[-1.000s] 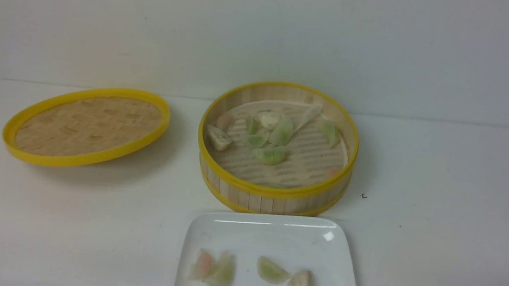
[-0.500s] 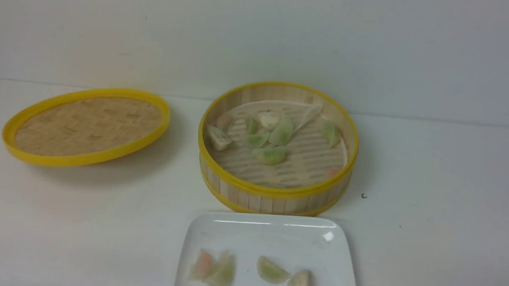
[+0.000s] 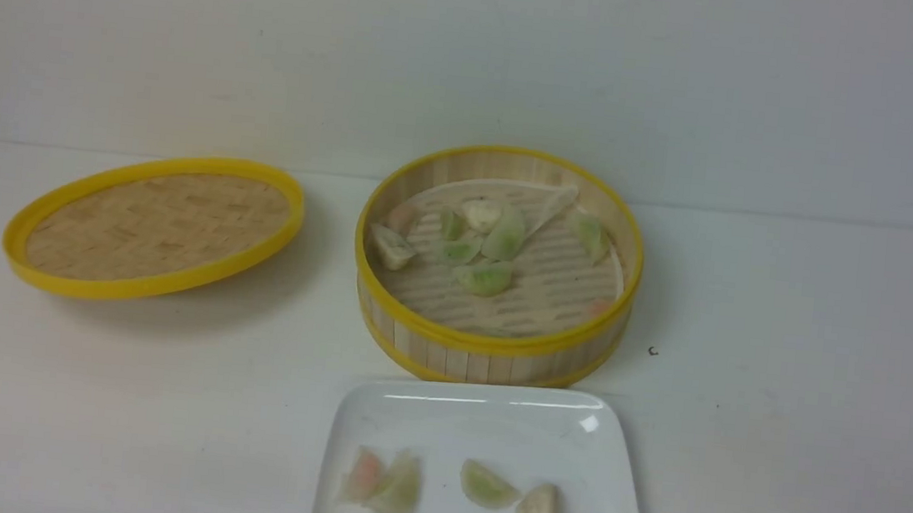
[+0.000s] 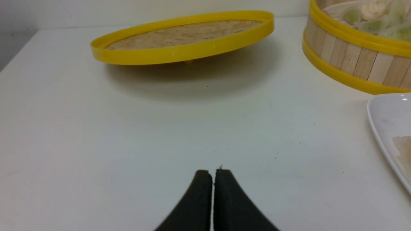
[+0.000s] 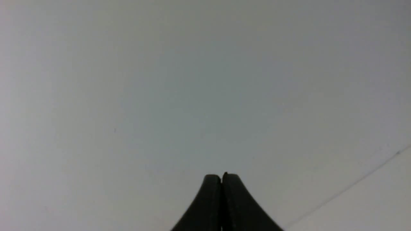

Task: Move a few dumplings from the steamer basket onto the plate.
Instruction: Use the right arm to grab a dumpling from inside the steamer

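Beyond the plate [image 3: 490, 427], whose near edge the front view cuts off, sits the steamer basket [image 3: 490, 345], its near wall hiding part of the floor; dumplings [image 3: 484, 278] lie inside and four on the plate; open counter [image 3: 784, 422] stretches to the right, the tilted lid [image 3: 158, 228] stands left, and left fingers [image 4: 199, 195] and right fingers [image 5: 210, 199] are closed

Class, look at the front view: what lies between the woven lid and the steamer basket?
Bare white table separates the lid and basket, in the front view.

Glossy white plate [image 3: 490, 427] — slatted bamboo basket [image 3: 490, 343]
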Robot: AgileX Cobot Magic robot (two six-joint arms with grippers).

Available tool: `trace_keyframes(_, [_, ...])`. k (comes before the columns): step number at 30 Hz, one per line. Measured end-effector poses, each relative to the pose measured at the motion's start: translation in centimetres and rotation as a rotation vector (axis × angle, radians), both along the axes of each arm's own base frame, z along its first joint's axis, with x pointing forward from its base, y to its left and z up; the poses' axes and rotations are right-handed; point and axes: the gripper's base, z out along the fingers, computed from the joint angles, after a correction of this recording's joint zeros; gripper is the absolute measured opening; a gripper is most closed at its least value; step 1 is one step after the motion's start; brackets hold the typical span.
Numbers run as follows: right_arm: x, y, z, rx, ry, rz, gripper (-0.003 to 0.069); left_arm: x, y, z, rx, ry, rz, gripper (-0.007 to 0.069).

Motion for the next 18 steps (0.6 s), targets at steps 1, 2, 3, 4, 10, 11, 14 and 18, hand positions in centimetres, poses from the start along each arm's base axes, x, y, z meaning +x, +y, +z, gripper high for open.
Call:
trace_keyframes(1, [0.3,0.3,1.5,-0.069,0.074,0.024,-0.0013,0.0,0.0,0.0,0.000,0.000,0.000,-0.0006])
trace_keyframes(2, [0.9,0.6,3.2,-0.153,0.185,0.052,-0.0013,0.0,0.0,0.0,0.000,0.000,0.000,-0.0006])
trace_keyframes(3, [1.7,0.7,4.5,-0.218,0.291,0.078,-0.0013,0.0,0.0,0.0,0.000,0.001,0.000,-0.0006])
trace_keyframes(4, [2.8,0.8,5.6,-0.275,0.403,0.110,-0.0013,0.0,0.0,0.0,0.000,0.001,0.000,-0.0006])
trace_keyframes(10, [10.6,1.4,8.7,-0.469,0.876,0.364,-0.0013,0.0,0.0,0.0,0.000,0.001,0.000,-0.0006])
trace_keyframes(11, [12.1,1.6,9.0,-0.485,0.917,0.414,-0.0013,0.0,0.0,0.0,0.000,0.001,0.000,-0.0006])
trace_keyframes(14, [15.4,2.0,9.5,-0.507,0.963,0.509,-0.0013,0.0,0.0,0.0,0.000,0.001,0.000,-0.0006])
trace_keyframes(18, [20.5,4.1,9.0,-0.578,1.022,0.621,-0.0013,0.0,0.0,0.0,0.000,0.001,0.000,-0.0006])
